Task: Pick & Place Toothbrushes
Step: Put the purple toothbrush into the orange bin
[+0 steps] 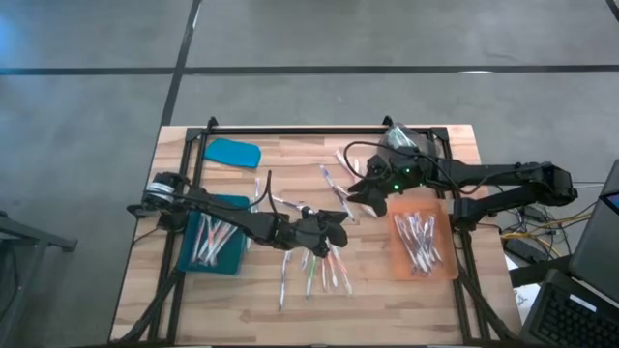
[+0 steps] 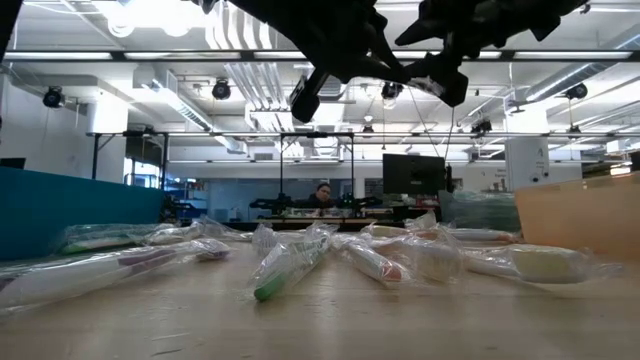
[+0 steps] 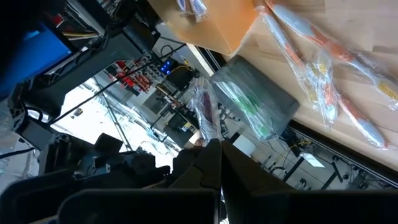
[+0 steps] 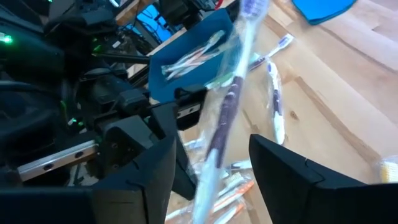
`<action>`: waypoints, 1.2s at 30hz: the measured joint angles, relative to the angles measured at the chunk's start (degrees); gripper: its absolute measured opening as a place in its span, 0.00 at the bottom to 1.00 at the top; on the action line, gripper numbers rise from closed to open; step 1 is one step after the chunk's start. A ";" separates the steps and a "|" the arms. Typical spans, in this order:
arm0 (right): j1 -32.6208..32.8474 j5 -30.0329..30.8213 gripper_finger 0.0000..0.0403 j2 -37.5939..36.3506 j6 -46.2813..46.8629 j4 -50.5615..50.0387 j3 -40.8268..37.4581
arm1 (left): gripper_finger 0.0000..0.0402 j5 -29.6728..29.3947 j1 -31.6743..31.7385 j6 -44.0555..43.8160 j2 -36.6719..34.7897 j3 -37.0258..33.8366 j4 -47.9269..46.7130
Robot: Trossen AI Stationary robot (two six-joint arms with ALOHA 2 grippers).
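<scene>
- The left claw [image 1: 334, 232] hangs over the middle of the counter [image 1: 290, 155], above the loose pile of wrapped toothbrushes [image 1: 324, 271]. Its fingers are pressed together on a wrapped toothbrush [image 3: 205, 112], whose clear sleeve sticks out past the fingertips in the left wrist view.
- The right claw [image 1: 363, 193] sits just beside it, toward the orange tray [image 1: 450, 271]. Its fingers [image 4: 292, 180] are spread, with a purple-handled wrapped toothbrush [image 4: 227, 112] lying in the gap between them; I cannot tell if either finger touches it.
- Step in hand, as I judge it: a handover or a release between the two claws in mid-air, above the counter. Whether both views show the same brush I cannot say.
- Next move would call for the right claw either to pinch the brush squarely near mid-handle or to draw clear, before any carry to a tray.
- The purple-handled brush's long axis runs lengthwise down the gap between the right claw's fingers, head end pointing away from the wrist.
- The blue tray [image 1: 237, 266] on the left arm's side and the orange tray each already hold several brushes.
</scene>
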 joint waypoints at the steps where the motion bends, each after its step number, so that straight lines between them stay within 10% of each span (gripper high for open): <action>1: 0.24 0.16 0.48 0.00 0.44 0.67 -0.28 | 0.00 -0.02 0.00 0.00 0.00 0.00 0.00; 23: 2.29 2.26 0.50 10.81 -0.75 9.87 0.09 | 0.01 -1.01 0.00 -0.13 -0.33 -0.11 -0.13; 36: 2.29 2.12 0.10 9.32 -3.17 7.66 0.20 | 0.01 -1.27 0.02 -0.09 -0.35 -0.11 -0.31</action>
